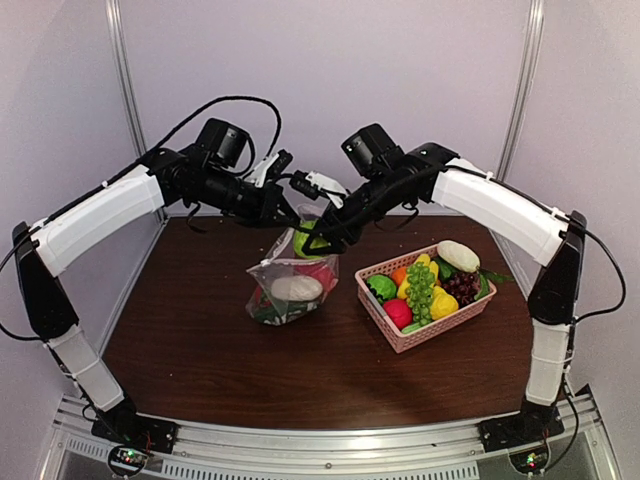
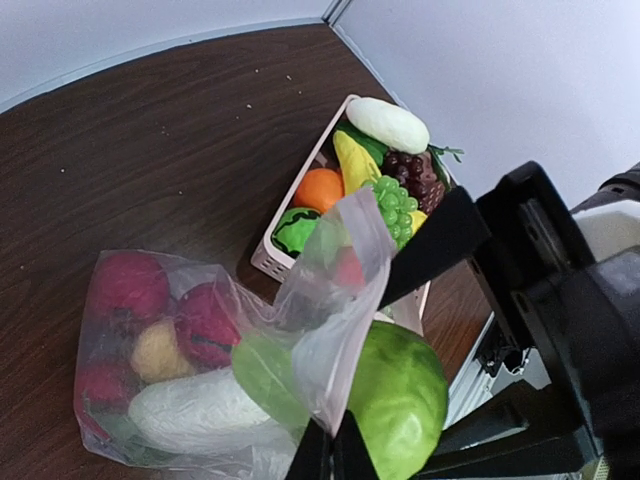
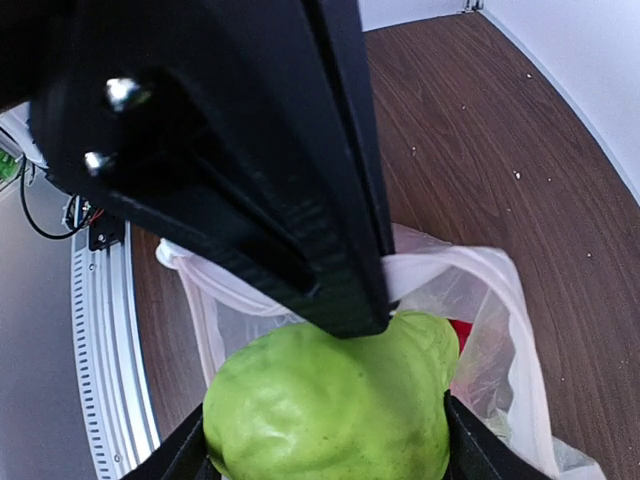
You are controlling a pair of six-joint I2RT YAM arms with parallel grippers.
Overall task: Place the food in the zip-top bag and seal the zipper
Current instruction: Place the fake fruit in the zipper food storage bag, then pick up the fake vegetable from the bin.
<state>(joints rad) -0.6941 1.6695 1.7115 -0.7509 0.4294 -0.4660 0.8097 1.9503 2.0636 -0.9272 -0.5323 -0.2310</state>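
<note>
the bag [image 1: 290, 292] stood slumped in the middle of the tabletop [image 1: 200, 350] with some red and white food [image 2: 190, 405] already in its bottom. its mouth was drawn up and open because the left end effector [image 2: 330, 455] was pinched together on one lip of the rim. the right end effector [image 1: 320, 238], jaws spread around a green fruit [image 2: 400, 400] and letting go of it, hung at that mouth, apparently so the fruit could go in, while the basket [image 1: 440, 330] just to the right held more food and the mouth was not yet sealed.
</note>
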